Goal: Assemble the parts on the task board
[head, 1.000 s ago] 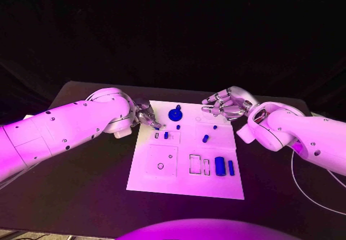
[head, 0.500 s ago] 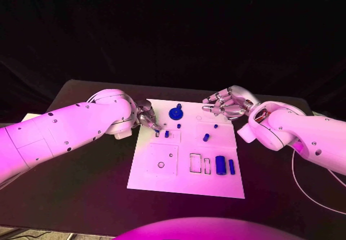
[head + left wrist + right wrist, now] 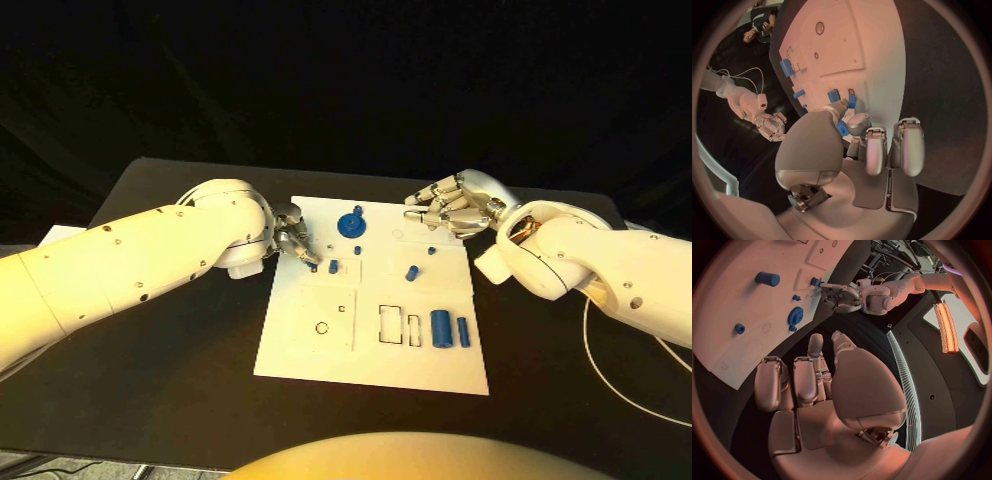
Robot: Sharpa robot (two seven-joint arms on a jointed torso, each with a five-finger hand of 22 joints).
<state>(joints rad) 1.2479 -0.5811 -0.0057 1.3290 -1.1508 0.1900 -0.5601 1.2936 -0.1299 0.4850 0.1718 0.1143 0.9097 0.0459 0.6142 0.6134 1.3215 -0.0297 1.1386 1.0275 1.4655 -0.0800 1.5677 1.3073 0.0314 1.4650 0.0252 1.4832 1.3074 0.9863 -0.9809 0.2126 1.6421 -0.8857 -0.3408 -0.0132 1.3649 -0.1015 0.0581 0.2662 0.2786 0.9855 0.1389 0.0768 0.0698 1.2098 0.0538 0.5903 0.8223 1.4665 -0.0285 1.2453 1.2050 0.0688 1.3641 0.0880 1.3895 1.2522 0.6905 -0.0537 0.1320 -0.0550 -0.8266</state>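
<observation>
Big black bench [image 3: 173, 400] with the white task board [image 3: 378, 355] sitting in the middle, long side running away from the robot. The left robot hand [image 3: 293, 240] is down at the board's far left edge, fingers bunched, and the left wrist view shows it pinching a small blue peg [image 3: 842, 129] between thumb and fingertip, right by two more small blue parts [image 3: 333, 267] on the board. The right robot hand [image 3: 450, 208] hangs over the board's far right corner with fingers curled in and nothing in them, not touching the board as far as I can tell. Parts-wise: a blue gear [image 3: 351, 226] near the far edge, a small blue cylinder [image 3: 413, 271] mid-board, and two blue blocks [image 3: 441, 329] side by side toward the near right, next to empty rectangular slots [image 3: 391, 324].
</observation>
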